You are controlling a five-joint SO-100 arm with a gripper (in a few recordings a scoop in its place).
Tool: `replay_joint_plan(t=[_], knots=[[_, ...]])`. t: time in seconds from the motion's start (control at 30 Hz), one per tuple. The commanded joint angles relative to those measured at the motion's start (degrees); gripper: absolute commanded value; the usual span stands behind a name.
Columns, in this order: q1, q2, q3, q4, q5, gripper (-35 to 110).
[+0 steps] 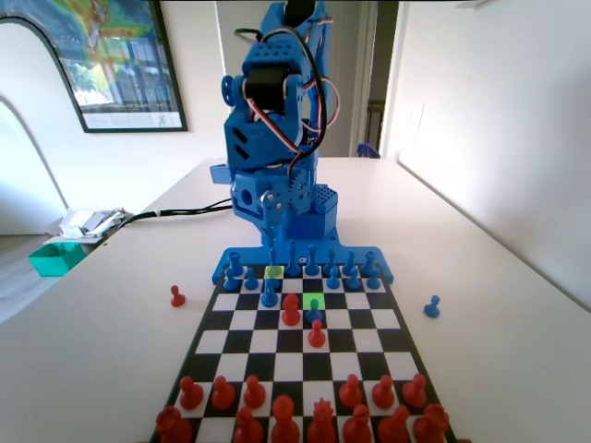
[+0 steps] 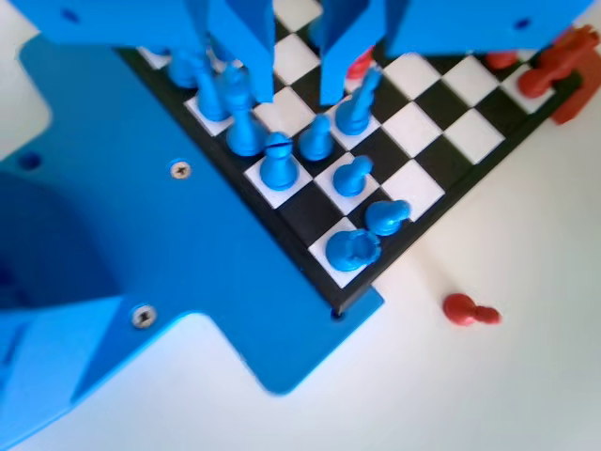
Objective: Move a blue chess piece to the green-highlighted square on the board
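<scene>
Work on this move looked unfinished, by my judgement. Going left to right in the fixed view: one red pawn (image 1: 177, 296) stood off the board (image 1: 399, 343) on the table (image 1: 111, 332). One paler yellow-green square (image 1: 273, 271) lay under a blue piece in the blue ranks, with a lone blue pawn (image 1: 269, 295) just ahead of it. Next came two red pieces, one (image 1: 291, 309) beside the lit square and one (image 1: 317, 334) just ahead of it. A blue pawn stood upright just ahead of the empty green-highlighted square (image 1: 307, 299), as far as I could tell from that low angle. Farthest right, one more blue pawn (image 1: 431, 306) sat off the board.

In the wrist view my gripper (image 2: 293, 94) hung over the blue back ranks, jaws spread, nothing between them. All that seemed left was to move the blue piece to the green square.

Counted: one green square, one yellow-green, three red pieces away from their ranks, six red pawns (image 1: 223, 392) in their near row. I could not count the crowded back rows.
</scene>
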Motion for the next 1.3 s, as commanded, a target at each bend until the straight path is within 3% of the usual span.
replay_joint_plan(t=[0.0,0.6,1.27], knots=[[0.8,2.2,0.9,0.4,-0.8,9],[3.6,2.3,6.0,-5.0,-6.1,10],[3.0,-1.7,5.8,-7.9,-5.4,10]])
